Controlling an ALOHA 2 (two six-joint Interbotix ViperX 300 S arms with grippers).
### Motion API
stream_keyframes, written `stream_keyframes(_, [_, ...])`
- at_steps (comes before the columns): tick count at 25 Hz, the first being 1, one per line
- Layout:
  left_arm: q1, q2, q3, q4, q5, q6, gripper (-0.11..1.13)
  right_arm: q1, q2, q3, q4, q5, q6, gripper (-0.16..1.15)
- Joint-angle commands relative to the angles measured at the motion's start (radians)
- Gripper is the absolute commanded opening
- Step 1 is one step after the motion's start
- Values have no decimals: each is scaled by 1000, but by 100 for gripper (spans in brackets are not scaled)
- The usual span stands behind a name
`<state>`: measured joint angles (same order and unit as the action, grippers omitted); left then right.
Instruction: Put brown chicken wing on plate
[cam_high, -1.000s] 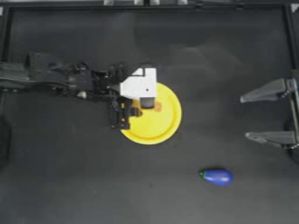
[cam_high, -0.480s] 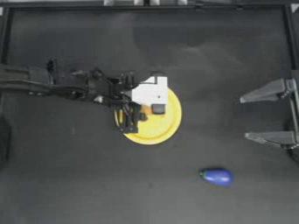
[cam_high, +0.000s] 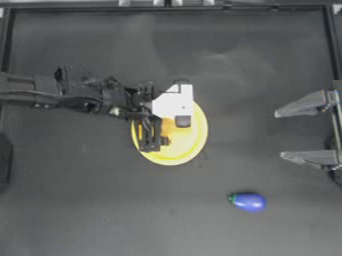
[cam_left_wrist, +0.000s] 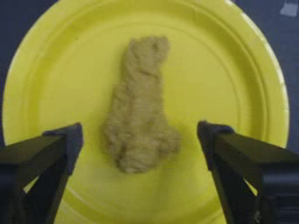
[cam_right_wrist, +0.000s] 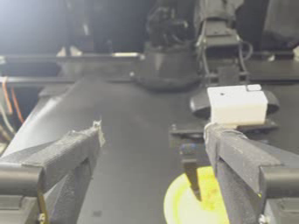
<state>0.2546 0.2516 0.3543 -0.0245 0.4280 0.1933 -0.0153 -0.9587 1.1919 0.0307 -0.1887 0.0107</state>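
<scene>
The brown chicken wing (cam_left_wrist: 140, 118) lies flat in the middle of the yellow plate (cam_left_wrist: 239, 83), free of both jaws. My left gripper (cam_left_wrist: 140, 135) hovers just over it, open, with one dark jaw on each side of the wing and a gap to both. From above, the left gripper (cam_high: 151, 136) sits over the left half of the plate (cam_high: 190, 145), and the wing (cam_high: 169, 131) shows as an orange patch beside the fingers. My right gripper (cam_high: 304, 131) is parked open at the right edge.
A blue eggplant-like object (cam_high: 248, 201) with a green tip lies on the table toward the front right, well away from the plate. The right wrist view looks across at the plate (cam_right_wrist: 187, 205) and the left arm's white camera box (cam_right_wrist: 236, 105).
The left arm has shifted a little to the right over the plate. The orange wing now shows on the plate beside the fingers. The right arm has stayed put.
</scene>
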Motion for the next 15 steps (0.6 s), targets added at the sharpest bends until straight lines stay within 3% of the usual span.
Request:
stream_keyframes(1, [3,-37,-25,-2,0,5,99,0,8,-11,3,-6,2,99])
stream_keyframes(8, [14,-94,-29,6,20,11,101,0,8,-11,3,-8,2,99])
stream_keyframes(15, [15,-241,-20,8,28,26,101,0,6,-11,3,-6,2,99])
